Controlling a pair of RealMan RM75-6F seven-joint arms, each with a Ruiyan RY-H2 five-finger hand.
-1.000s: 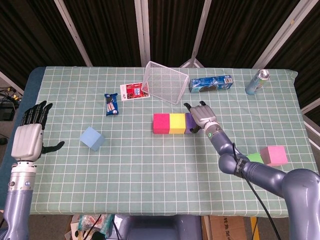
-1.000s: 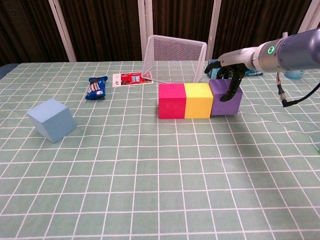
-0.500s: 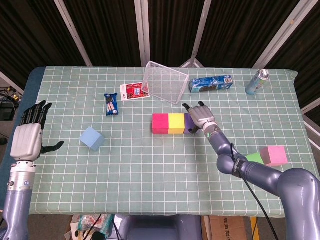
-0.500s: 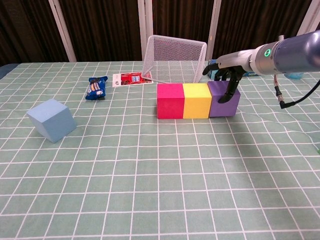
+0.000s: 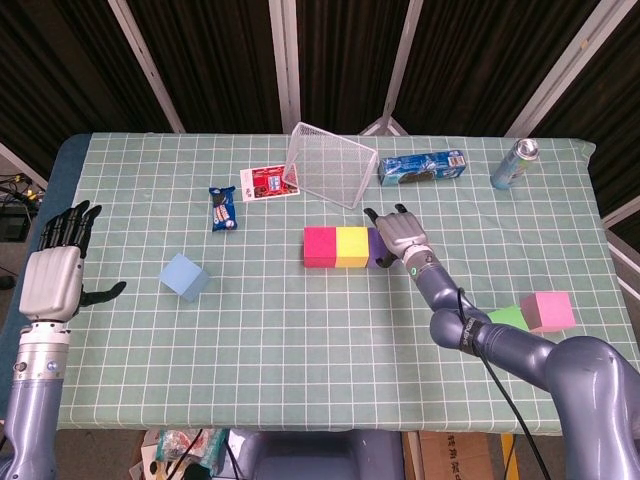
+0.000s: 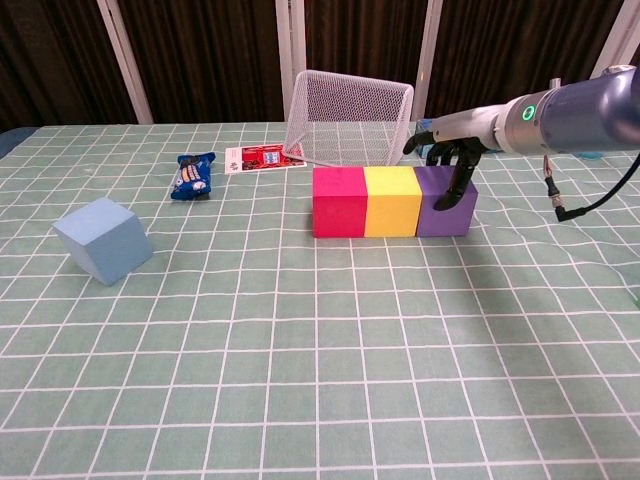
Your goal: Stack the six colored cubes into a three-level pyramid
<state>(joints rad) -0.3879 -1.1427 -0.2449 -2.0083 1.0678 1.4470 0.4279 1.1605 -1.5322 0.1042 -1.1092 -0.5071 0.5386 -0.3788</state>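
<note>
Magenta (image 6: 337,201), yellow (image 6: 391,200) and purple (image 6: 445,200) cubes stand touching in a row mid-table. My right hand (image 6: 447,160) drapes over the purple cube's top and near face, fingers (image 6: 455,185) pointing down against that face, thumb behind it. In the head view the right hand (image 5: 400,237) covers most of the purple cube (image 5: 377,246). A light blue cube (image 5: 184,276) sits tilted at the left. Green (image 5: 508,317) and pink (image 5: 547,311) cubes lie side by side at the right near my right arm. My left hand (image 5: 50,275) hovers open at the table's left edge, holding nothing.
A wire basket (image 5: 330,165) lies tipped on its side just behind the row. A blue snack packet (image 5: 223,209) and a red-and-white card (image 5: 268,183) lie at the back left. A blue box (image 5: 421,167) and a can (image 5: 515,163) stand at the back right.
The three-cube row has slid slightly left and squared up, with my right hand pressing on the purple cube. The left hand has hardly moved.
</note>
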